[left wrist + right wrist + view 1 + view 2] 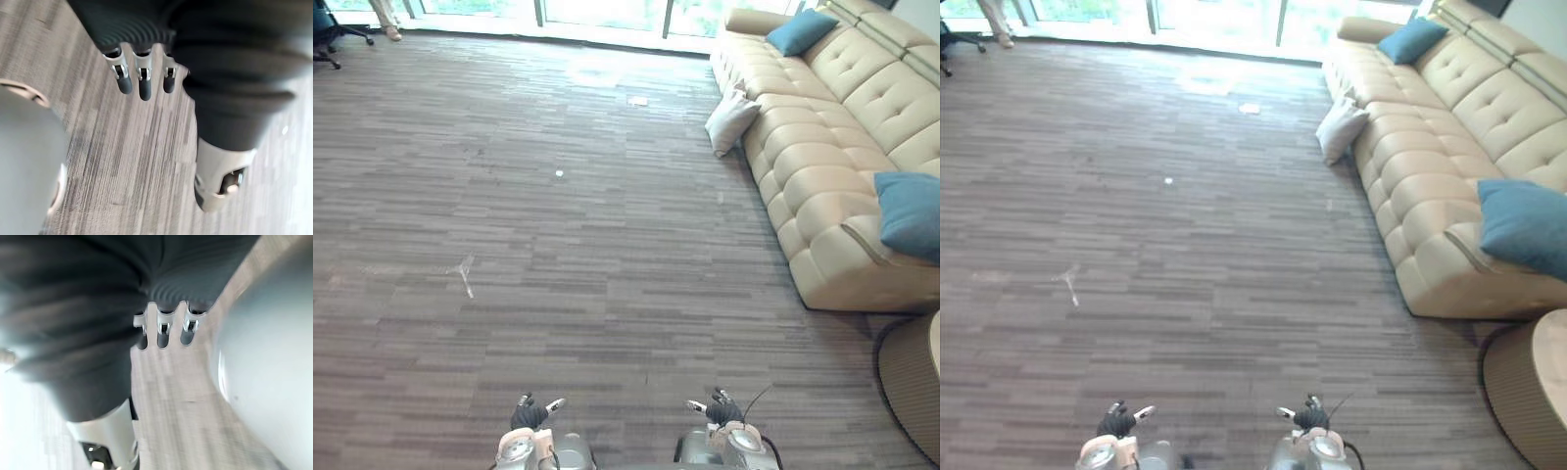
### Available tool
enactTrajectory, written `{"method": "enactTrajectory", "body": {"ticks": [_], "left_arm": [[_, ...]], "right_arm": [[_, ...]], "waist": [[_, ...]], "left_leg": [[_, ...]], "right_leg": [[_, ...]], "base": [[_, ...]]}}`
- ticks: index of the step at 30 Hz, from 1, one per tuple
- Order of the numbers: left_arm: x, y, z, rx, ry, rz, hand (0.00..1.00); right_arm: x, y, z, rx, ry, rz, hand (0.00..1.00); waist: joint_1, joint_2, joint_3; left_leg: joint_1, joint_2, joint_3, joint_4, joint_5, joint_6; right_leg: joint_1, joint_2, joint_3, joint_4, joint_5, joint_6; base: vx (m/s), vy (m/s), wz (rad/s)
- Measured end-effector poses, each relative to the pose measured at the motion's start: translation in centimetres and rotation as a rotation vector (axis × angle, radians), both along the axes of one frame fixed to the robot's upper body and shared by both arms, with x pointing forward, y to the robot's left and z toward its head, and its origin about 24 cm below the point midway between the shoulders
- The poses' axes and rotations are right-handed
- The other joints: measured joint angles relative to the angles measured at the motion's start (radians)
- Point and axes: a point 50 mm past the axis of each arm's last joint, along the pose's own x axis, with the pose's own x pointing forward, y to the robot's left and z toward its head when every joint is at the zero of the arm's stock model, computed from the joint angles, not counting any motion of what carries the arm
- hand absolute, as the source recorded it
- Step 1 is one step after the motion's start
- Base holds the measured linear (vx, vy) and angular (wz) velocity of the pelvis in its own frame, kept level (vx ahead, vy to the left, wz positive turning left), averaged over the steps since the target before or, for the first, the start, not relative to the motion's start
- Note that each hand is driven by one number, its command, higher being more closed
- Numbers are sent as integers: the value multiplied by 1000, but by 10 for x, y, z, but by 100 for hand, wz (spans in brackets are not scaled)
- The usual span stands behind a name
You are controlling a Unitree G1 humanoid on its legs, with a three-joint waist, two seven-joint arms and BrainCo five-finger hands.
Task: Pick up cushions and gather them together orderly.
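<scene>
A light grey cushion (pixel 731 121) leans on the floor against the front of the long beige sofa (pixel 822 166). One blue cushion (pixel 801 31) lies on the sofa's far end, and another blue cushion (pixel 909 214) rests on its near end. My left hand (pixel 530 414) and right hand (pixel 720 408) hang low at the bottom of the head views, far from every cushion. In the wrist views the left hand's fingers (pixel 141 81) and the right hand's fingers (pixel 164 330) hang relaxed and hold nothing.
Grey striped carpet (pixel 558 255) stretches from me to the sofa. A round woven table (pixel 911 387) stands at the near right. An office chair (pixel 331 34) and a person's legs (pixel 384 18) show at the far left by the windows.
</scene>
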Motion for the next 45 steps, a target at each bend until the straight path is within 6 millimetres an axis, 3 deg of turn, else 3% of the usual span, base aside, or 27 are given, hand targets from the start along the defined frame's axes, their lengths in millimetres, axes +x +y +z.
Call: {"method": "enactTrajectory", "body": {"ticks": [2, 3, 4, 6, 7, 8, 9, 10, 12, 15, 17, 19, 20, 21, 23, 26, 27, 29, 31, 34, 35, 37, 38, 40, 42, 43, 45], "left_arm": [[-6, -2, -3, 5, 25, -27, 0], [-8, -3, -4, 5, 35, -37, 0], [-9, -11, -5, -18, 39, -37, 0], [-5, -24, -5, -42, 25, -58, 0], [-5, -27, -5, -46, 20, -60, 0], [-5, -28, -5, -57, 17, -35, 0], [-5, -28, -5, -61, 15, -23, 0], [-5, -27, -4, -63, 6, -13, 0], [-4, -18, -2, -48, -7, 10, 0], [1, -11, 3, -28, -46, 16, 0], [7, -9, 7, -27, -80, 22, 0], [10, -9, 9, -31, -105, 33, 0], [11, -9, 9, -38, -111, 40, 0], [13, -4, 11, -24, -117, 40, 0], [15, 1, 12, -17, -122, 48, 0], [13, 4, 10, -1, -96, 36, 0], [10, 6, 8, 11, -61, 8, 0], [4, 2, 3, 7, -15, -15, 0], [2, -1, 1, 5, -3, -32, 0], [2, -7, -2, -5, 22, -55, 0], [2, -11, -3, -4, 32, -89, 0], [-2, -9, -4, 0, 44, -102, 0], [-5, -9, -5, 3, 56, -110, 0], [-1, -20, -5, -24, 39, -118, 0], [-2, -25, -6, -44, 39, -105, 0], [0, -25, -5, -48, 32, -90, 0], [5, -21, -2, -53, -1, -36, 0]], "right_arm": [[-1, -7, 0, -20, 4, 1, 0], [-6, -10, -2, -19, 18, -11, 0], [-5, -17, 1, -40, 6, -16, 0], [0, -22, 3, -53, -3, -23, 0], [-1, -24, 3, -58, -2, -26, 0], [-1, -26, 3, -64, 6, -22, 0], [-2, -27, 3, -67, 8, -23, 0], [-2, -26, 3, -64, 10, -23, 0], [-5, -16, 1, -37, 14, -24, 0], [-13, -6, -6, 0, 55, -33, 0], [-13, -3, -7, 6, 64, -34, 0], [-16, -2, -8, 7, 72, -39, 0], [-19, -4, -10, -1, 90, -36, 0], [-20, 6, -12, 18, 104, -23, 0], [-19, 12, -13, 32, 104, -14, 0], [-20, 15, -13, 44, 102, -19, 0], [-17, 14, -12, 41, 90, -18, 0], [-16, 8, -9, 19, 68, -15, 0], [-11, 4, -6, 4, 37, -14, 0], [-4, -12, -1, -34, 12, -24, 0], [-2, -20, 1, -52, 6, -28, 0], [-6, -22, 0, -50, 14, -51, 0], [-10, -24, -1, -45, 19, -72, 0], [-7, -35, 2, -64, 4, -101, 0], [-6, -34, 4, -57, -8, -112, 0], [-5, -32, 5, -52, -14, -108, 0], [-6, -24, 3, -37, -1, -86, 0]], "waist": [[-26, 4, 0], [-30, 4, 0], [-40, 37, -6], [-32, 75, -13], [-37, 80, -16], [-38, 104, -13], [-36, 109, -11], [-32, 120, -9], [-25, 106, -2], [-9, 72, -11], [16, 66, -7], [28, 60, -3], [44, 56, -5], [50, 23, -20], [43, 7, -29], [45, -26, -22], [22, -28, -19], [9, -20, -21], [7, -8, -21], [-15, 19, -2], [-37, 41, 12], [-49, 22, 10], [-56, 6, 9], [-54, 57, 1], [-57, 86, -3], [-56, 96, -2], [-50, 102, 8]], "left_leg": [[79, -4, -18, -54, 0, 0], [114, -15, -33, -66, -2, -9], [151, 7, -56, -64, 5, -27], [132, 27, -104, 45, 86, -119], [117, 32, -124, 104, 120, -111], [26, 79, -175, 371, 252, -122], [-41, 113, -188, 528, 310, -141], [-112, 161, -171, 694, 280, -150], [-223, 218, -111, 858, 180, -111], [-417, 195, -43, 720, 63, -52], [-512, 131, -55, 451, 65, -42], [-541, 74, -85, 150, 189, -66], [-534, 66, -93, 133, 310, -70], [-540, 35, -71, 174, 271, -18], [-578, 44, -68, 281, 169, -1], [-451, 6, -17, 301, 50, 20], [-373, -20, -21, 283, 17, 26], [-206, -36, -25, 183, -10, 27], [-119, -37, -27, 93, -10, 19], [9, -17, -29, -3, -8, 17], [65, 2, -38, -35, -8, 17], [127, -17, -52, -74, -2, 5], [188, -27, -73, -81, -5, -19], [203, 17, -82, -29, 60, -119], [84, 83, -152, 302, 215, -138], [12, 114, -183, 456, 260, -148], [-167, 206, -181, 827, 202, -164]], "right_leg": [[-28, 91, -6, -348, 152, -9], [-25, 108, 22, -399, 253, -54], [-26, 123, 47, -325, 296, -114], [-40, 96, 37, -170, 163, -112], [-31, 94, 31, -139, 127, -110], [52, 101, 21, -151, 53, -106], [96, 121, 21, -175, 33, -103], [154, 146, 21, -207, 19, -105], [285, 170, 27, -296, 1, -97], [451, 166, 40, -461, 7, -66], [522, 137, 61, -515, -9, -27], [576, 107, 80, -538, -54, 21], [608, 104, 108, -556, -72, 41], [623, 69, 136, -569, -74, 17], [593, 57, 182, -518, -19, 26], [416, -43, 263, 0, 76, 92], [331, -76, 259, 251, 120, 88], [226, -80, 178, 421, 92, 52], [129, -79, 83, 383, 49, 21], [8, -20, -49, 112, 1, -17], [-22, 41, -84, -116, 48, -14], [-28, 95, -93, -402, 183, -15], [-25, 107, -41, -412, 345, -129], [-64, 112, -27, -225, 231, -160], [-18, 128, -41, -150, 99, -147], [13, 144, -43, -163, 79, -148], [156, 202, -36, -227, 40, -156]], "base": [[735, -64, 28], [736, -73, 40], [609, -56, 17], [646, -92, 14], [808, -192, 24], [663, -158, 9], [761, -138, -1], [596, -44, -17], [559, -33, -11], [500, 9, -6], [557, 177, -37], [522, 258, -39], [573, 292, -40], [723, 343, -36], [605, 301, -24], [610, 301, -30], [563, 172, 16], [685, 133, 24], [619, 70, 11], [639, -8, 16], [558, -66, 32], [721, -104, 32], [904, -138, 16], [744, -151, 5], [738, -216, -5], [714, -162, -8], [737, -124, -17]]}}
